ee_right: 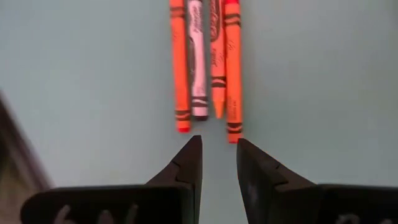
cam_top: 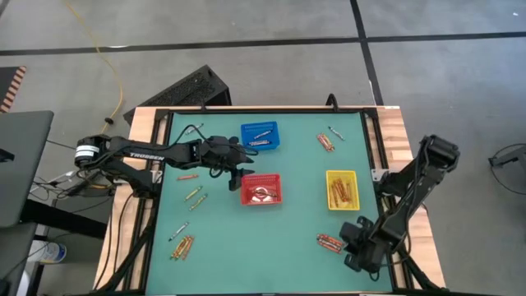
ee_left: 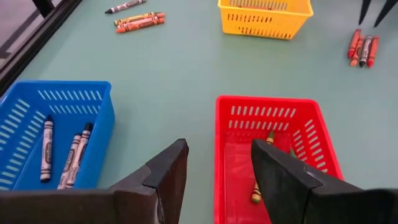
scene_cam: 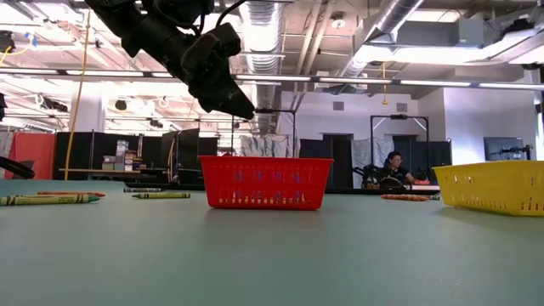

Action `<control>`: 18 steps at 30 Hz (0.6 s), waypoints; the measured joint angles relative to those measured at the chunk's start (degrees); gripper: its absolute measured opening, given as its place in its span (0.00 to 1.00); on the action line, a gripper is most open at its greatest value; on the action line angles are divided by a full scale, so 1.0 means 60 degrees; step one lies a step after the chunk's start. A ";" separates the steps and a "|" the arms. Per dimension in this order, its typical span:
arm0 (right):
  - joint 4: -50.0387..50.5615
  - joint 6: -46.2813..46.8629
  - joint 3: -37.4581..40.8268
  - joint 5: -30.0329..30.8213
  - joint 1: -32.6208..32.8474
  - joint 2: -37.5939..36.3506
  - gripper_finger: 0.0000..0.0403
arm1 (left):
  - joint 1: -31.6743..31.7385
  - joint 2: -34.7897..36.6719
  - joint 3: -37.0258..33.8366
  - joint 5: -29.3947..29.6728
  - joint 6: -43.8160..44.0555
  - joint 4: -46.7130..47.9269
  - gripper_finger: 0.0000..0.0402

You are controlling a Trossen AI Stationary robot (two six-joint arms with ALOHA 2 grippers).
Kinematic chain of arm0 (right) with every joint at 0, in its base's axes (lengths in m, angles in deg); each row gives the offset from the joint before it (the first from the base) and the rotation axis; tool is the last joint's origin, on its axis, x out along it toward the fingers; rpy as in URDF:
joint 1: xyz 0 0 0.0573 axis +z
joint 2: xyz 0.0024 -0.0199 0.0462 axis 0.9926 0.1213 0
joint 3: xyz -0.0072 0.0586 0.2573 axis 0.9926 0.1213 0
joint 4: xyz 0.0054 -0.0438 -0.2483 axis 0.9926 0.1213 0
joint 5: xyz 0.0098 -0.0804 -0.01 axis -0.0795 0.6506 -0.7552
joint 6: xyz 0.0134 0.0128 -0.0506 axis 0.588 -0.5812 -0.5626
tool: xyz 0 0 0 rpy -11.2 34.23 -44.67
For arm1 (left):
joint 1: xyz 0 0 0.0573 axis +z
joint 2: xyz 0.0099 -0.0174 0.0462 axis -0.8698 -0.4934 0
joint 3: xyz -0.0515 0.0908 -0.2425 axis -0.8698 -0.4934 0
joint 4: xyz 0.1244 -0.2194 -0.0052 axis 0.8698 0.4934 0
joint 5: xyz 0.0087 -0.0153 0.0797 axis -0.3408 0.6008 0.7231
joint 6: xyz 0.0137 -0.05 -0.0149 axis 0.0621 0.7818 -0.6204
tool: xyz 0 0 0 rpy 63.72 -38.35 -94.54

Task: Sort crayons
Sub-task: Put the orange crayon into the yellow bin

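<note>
The right gripper (ee_right: pixel 217 152) hovers low over a small row of thin orange, red and grey wax crayons (ee_right: pixel 205 59) lying on the green table (ee_right: pixel 323 93), fingers parted and empty, just short of the crayon tips. The left gripper (ee_left: pixel 217 168) hangs released above the red mesh basket (ee_left: pixel 273 115) beside the blue mesh basket (ee_left: pixel 62 99).
</note>
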 joint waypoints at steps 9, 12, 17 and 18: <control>0.0523 -0.0414 -0.0004 0.0173 -0.0024 0.0496 0.23 | -0.0004 -0.0004 0.0000 -0.0121 0.0115 -0.0149 0.42; 0.0358 -0.0585 -0.0004 0.0169 -0.0063 0.0496 0.23 | -0.0004 -0.0004 0.0000 -0.0120 0.0157 -0.0330 0.42; 0.0471 -0.1339 -0.0278 0.0326 -0.0193 0.0500 0.23 | -0.0001 -0.0007 0.0000 -0.0120 0.0166 -0.0506 0.42; 0.0472 -0.1648 -0.0324 0.0388 -0.0240 0.0500 0.23 | 0.0000 -0.0006 0.0000 -0.0114 0.0166 -0.0546 0.42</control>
